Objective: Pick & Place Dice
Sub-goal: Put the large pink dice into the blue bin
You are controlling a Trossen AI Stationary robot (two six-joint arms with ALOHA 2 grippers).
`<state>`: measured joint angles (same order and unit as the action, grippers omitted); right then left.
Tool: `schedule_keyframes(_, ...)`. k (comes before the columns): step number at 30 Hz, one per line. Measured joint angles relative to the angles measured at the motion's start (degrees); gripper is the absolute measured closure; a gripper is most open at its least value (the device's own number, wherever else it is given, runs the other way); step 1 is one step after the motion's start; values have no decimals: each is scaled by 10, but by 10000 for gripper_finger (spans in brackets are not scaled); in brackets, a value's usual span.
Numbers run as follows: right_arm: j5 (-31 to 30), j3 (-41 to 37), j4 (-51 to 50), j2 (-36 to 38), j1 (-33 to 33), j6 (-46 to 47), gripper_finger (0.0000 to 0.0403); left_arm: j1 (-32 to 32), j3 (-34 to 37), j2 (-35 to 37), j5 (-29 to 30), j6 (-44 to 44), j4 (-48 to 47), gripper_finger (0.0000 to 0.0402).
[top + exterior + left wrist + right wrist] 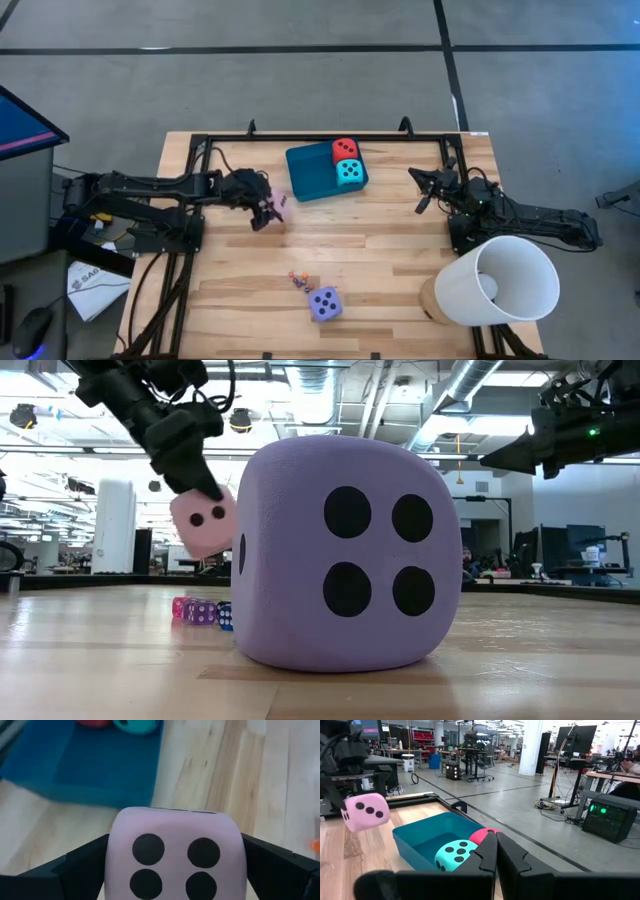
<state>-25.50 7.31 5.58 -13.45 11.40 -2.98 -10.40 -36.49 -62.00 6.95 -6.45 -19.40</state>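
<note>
A pink die hangs above the table, just left of the teal tray, with my left gripper spread wide around it. The low view shows this die in the air, and so does the right wrist view. A red die and a turquoise die rest in the tray's right end. The purple die sits on the table near its front edge, its four-pip face toward the low camera. My right gripper is shut with nothing in it, level, right of the tray. My left gripper pinches the pink die between its two fingers, one finger on one side face and the other on the opposite face. The fingers slant down from the table's left. The die is lifted clear of the table, its six-pip face toward the wrist camera.
Several tiny coloured dice lie beside the purple die. A large white cone-shaped shade lies at the front right corner. A black frame runs along the table's far edge.
</note>
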Motion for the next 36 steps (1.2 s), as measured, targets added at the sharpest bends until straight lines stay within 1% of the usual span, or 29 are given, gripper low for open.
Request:
schedule_keyframes(10, 0, 0, 0, 0, 0, 0, 403, -70, 0, 0, -1, 1, 79, 4)
schedule_keyframes(15, 0, 0, 0, 0, 0, 0, 403, -86, 0, 0, 0, 18, 146, 5)
schedule_keyframes(21, 0, 0, 0, 0, 0, 0, 403, -108, -1, 0, 17, 17, 235, 5)
schedule_keyframes(23, 0, 0, 0, 0, 0, 0, 403, -113, -1, 0, 17, 21, 247, 5)
schedule_keyframes(30, 0, 0, 0, 0, 0, 0, 403, -115, -1, 0, 17, 92, 255, 5)
schedule_keyframes(33, 0, 0, 1, 0, 0, 0, 403, -113, -1, 0, 17, 92, 260, 5)
schedule_keyframes(36, 0, 0, 1, 0, 0, -1, 403, -113, -1, 0, 17, 95, 288, 5)
